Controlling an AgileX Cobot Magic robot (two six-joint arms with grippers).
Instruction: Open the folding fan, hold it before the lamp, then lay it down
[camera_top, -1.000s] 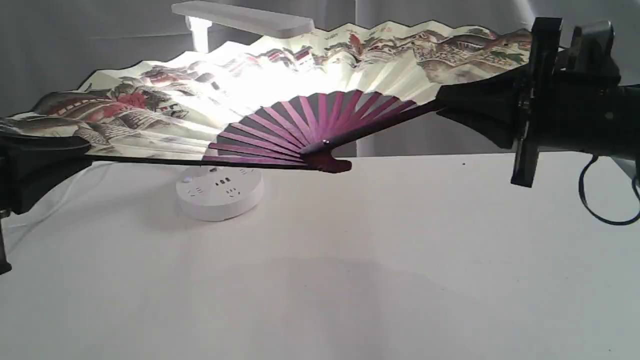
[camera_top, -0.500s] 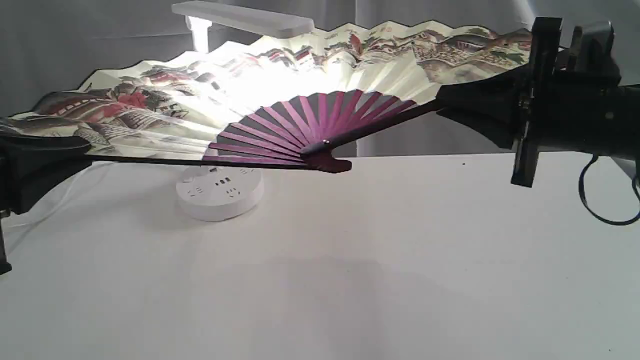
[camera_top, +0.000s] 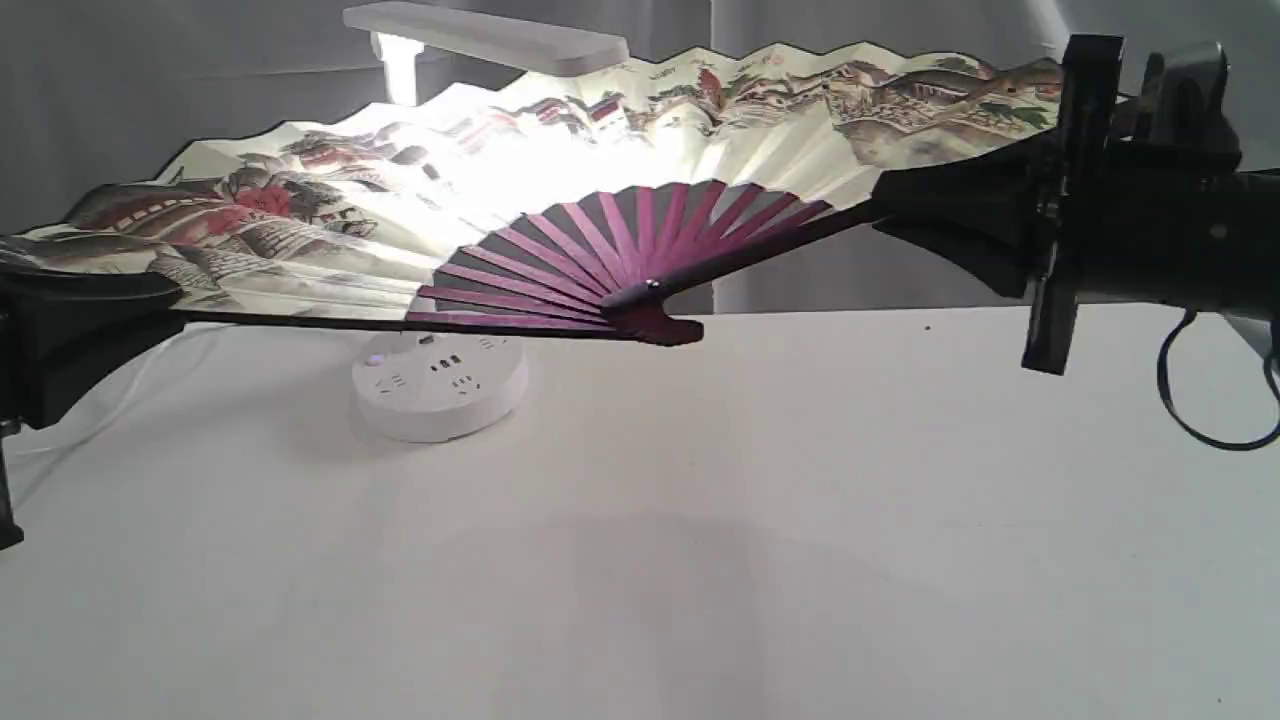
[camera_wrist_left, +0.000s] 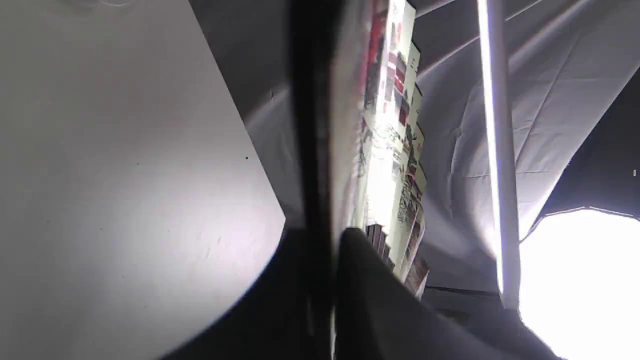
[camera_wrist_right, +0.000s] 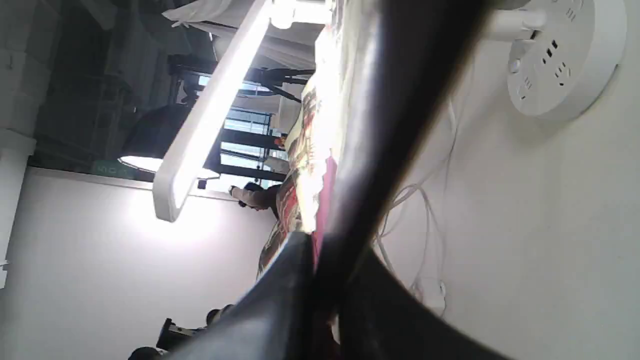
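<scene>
Left gripper (camera_top: 165, 300), right gripper (camera_top: 885, 215): matte black, flared wedge fingers (camera_top: 950, 220); dark cable (camera_top: 1161, 375) loop beneath right arm (camera_top: 1180, 250)

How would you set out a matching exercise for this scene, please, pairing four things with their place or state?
Things:
1. folding fan
2. lamp head
3. lamp base
4. left gripper

Place or state:
A. standing on the white table
B. shut on one end guard of the fan
C. spread open, held clear of the table
D. white bar, lit

Pairs: 1-C, 2-D, 3-A, 4-B
</scene>
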